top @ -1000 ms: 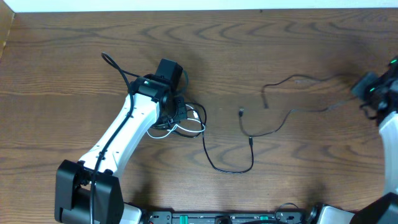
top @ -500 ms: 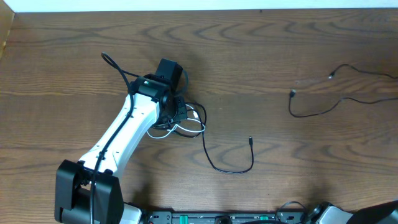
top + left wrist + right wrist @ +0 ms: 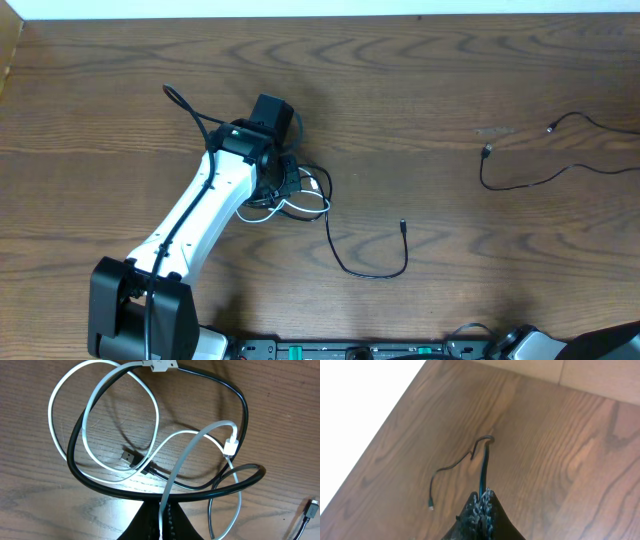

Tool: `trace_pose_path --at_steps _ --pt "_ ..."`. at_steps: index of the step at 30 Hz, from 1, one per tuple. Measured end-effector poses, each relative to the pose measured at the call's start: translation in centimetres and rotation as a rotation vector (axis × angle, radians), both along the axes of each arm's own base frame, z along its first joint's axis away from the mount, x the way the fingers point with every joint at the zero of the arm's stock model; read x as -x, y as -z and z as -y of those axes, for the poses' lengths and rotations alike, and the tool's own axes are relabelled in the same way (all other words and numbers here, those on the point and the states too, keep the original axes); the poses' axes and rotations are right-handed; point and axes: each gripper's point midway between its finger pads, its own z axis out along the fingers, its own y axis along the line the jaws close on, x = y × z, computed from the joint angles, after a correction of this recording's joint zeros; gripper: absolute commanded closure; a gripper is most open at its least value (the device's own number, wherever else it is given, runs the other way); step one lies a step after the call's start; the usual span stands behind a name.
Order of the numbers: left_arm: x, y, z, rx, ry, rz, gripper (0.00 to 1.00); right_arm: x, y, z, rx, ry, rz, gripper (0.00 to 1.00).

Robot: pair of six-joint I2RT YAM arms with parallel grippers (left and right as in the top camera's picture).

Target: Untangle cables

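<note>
Wood surface (image 3: 450,60). Left arm (image 3: 195,215) reaches to centre-left of the overhead view, above a tangle. Tangle: white cable (image 3: 50,410) in loops, crossed by a thicker black cable (image 3: 243,400). The black one's tail curls out to lower centre of the overhead view. Left gripper (image 3: 162,510) is clamped together on the white cable at the bottom of the wrist view. Thin dark cable (image 3: 520,185) lies at the right edge, well apart from the tangle. Right gripper (image 3: 481,502) is pinched on it. Small black plug (image 3: 129,457) sits inside the loops.
</note>
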Motion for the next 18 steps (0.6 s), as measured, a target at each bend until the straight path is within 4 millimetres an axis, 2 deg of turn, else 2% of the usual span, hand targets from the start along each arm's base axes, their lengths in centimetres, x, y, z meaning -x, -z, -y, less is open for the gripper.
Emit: trace_pose_path --at_steps 2,4,13,18 --pt "0.0 0.0 0.0 0.0 0.0 0.0 0.92 -0.3 0.0 -0.3 -0.013 -0.018 0.012 0.69" --pt "0.0 0.0 0.0 0.0 0.0 0.0 0.92 -0.7 -0.1 -0.8 -0.029 -0.046 0.028 0.59" --pt "0.0 0.0 0.0 0.0 0.0 0.0 0.92 -2.6 0.0 -3.9 -0.074 -0.212 0.058 0.62" --pt "0.0 0.0 0.0 0.0 0.0 0.0 0.92 -4.7 1.2 -7.5 -0.043 -0.385 0.001 0.52"
